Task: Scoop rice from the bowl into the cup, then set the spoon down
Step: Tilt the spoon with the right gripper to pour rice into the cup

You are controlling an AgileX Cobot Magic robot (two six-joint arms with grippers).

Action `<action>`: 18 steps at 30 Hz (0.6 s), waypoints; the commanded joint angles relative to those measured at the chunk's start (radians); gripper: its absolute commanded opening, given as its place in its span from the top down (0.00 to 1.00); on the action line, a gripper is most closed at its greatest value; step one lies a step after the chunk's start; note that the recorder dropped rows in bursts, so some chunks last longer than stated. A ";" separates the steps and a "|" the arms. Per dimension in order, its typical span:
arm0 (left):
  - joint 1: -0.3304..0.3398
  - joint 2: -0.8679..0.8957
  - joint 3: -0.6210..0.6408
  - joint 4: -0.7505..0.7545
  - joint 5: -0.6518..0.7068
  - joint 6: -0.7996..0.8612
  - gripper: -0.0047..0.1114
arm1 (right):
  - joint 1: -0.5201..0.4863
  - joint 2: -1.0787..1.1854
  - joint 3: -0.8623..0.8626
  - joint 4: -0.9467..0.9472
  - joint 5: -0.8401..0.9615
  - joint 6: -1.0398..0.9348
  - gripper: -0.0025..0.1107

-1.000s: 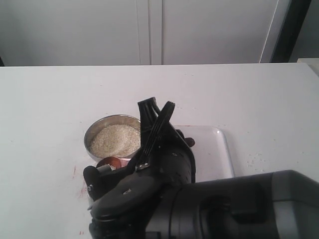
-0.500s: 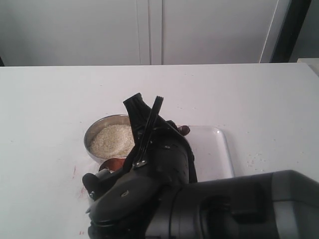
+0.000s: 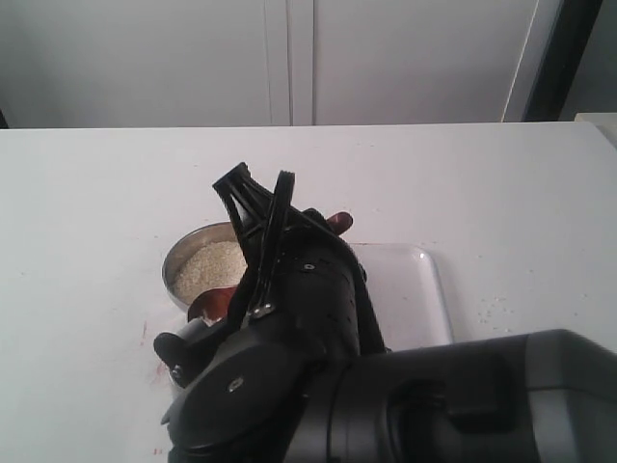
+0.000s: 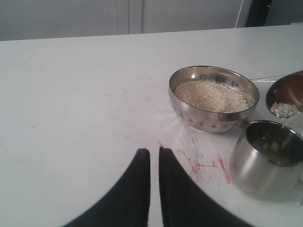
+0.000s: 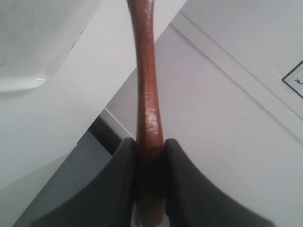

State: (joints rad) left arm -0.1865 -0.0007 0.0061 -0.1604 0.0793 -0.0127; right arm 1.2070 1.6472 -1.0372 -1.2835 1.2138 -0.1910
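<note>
In the left wrist view the steel bowl point(image 4: 214, 116) holds a mound of rice point(image 4: 210, 94). The small steel cup point(image 4: 267, 161) stands beside it. Over the cup's rim tilts the reddish-brown spoon point(image 4: 289, 90), its head carrying a few grains point(image 4: 284, 109) that trickle down. My right gripper point(image 5: 150, 144) is shut on the spoon's handle point(image 5: 147, 94). In the exterior view that gripper point(image 3: 255, 203) is raised beside the bowl point(image 3: 198, 253), the spoon head point(image 3: 207, 304) is low, and the arm hides the cup. My left gripper point(image 4: 154, 152) hovers over bare table, slightly open and holding nothing.
A clear plastic tray point(image 3: 415, 289) lies right of the bowl; its corner point(image 5: 28, 52) shows in the right wrist view. Red scratch marks point(image 4: 199, 163) stain the white table near the cup. The bulky right arm point(image 3: 386, 405) fills the exterior foreground.
The right gripper has swung left and rolled, and the spoon's handle end has risen, tipping the head lower by the bowl. Bowl and tray have not moved.
</note>
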 commanded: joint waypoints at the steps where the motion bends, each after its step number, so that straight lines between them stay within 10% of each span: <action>1: -0.001 0.001 -0.006 -0.010 -0.003 -0.006 0.84 | 0.002 0.000 0.003 -0.016 0.007 -0.015 0.98; 18: -0.001 0.001 -0.006 -0.010 -0.003 -0.006 0.84 | 0.002 0.000 0.003 -0.105 0.007 -0.011 0.98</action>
State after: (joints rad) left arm -0.1865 -0.0007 0.0061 -0.1604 0.0793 -0.0127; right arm 1.2070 1.6472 -1.0372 -1.3716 1.2138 -0.2018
